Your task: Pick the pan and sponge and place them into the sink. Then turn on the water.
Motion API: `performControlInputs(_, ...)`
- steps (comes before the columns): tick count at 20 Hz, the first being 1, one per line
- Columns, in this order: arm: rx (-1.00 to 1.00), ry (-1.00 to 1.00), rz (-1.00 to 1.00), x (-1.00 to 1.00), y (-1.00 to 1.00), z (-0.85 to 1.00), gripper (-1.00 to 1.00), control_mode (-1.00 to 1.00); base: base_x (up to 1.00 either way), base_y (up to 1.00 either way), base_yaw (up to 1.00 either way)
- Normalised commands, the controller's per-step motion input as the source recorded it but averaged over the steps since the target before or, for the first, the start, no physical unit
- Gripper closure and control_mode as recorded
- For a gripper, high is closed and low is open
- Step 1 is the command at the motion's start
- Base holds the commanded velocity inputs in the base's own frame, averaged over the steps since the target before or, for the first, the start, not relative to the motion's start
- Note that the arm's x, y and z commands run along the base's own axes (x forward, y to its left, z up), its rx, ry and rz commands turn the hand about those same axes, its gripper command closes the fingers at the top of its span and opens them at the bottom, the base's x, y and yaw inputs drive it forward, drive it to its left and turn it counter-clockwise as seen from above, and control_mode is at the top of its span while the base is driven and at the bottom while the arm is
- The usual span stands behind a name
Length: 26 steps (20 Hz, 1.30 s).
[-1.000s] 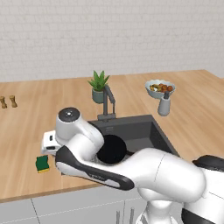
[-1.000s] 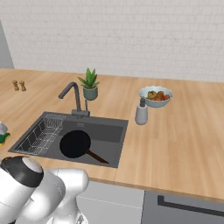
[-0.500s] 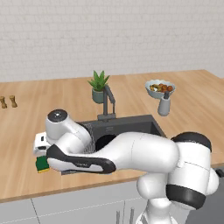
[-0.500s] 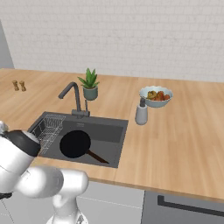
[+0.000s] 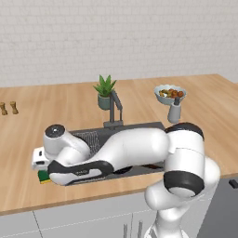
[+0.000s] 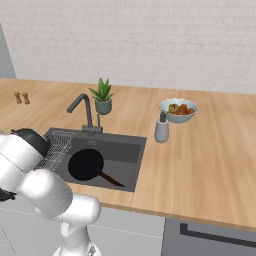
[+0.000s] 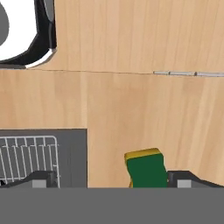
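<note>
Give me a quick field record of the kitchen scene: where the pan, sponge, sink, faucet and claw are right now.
pan: lying flat in the sink, handle toward the basin's front right corner
sponge: on the wooden counter beside the sink, green face up
sink: dark grey basin, wire rack along one side
faucet: behind the sink, no water seen
claw: open, well above the counter, both tips high above the sponge, nothing held
task state: pan placed; sponge not yet picked
</note>
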Motion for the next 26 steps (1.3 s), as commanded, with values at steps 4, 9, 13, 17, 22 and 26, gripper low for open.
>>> performControlInputs(4,0.00,0.00,0.00,0.31,0.14,-0.34,-1.00,-1.00,0.00,0.00,0.00)
performControlInputs(9,0.00,0.00,0.00,0.35,0.28,-0.29,-1.00,-1.00,0.00,0.00,0.00)
performControlInputs(13,0.00,0.00,0.00,0.26,0.33,-0.18,-1.00,-1.00,0.00,0.00,0.00)
performControlInputs(17,0.00,0.00,0.00,0.32,0.31,-0.07,-1.00,-1.00,0.00,0.00,0.00)
performControlInputs(22,-0.01,0.00,0.00,0.27,0.37,0.00,-1.00,-1.00,0.00,0.00,0.00)
performControlInputs(26,-0.02,0.00,0.00,0.26,0.35,-0.05,-1.00,-1.00,0.00,0.00,0.00)
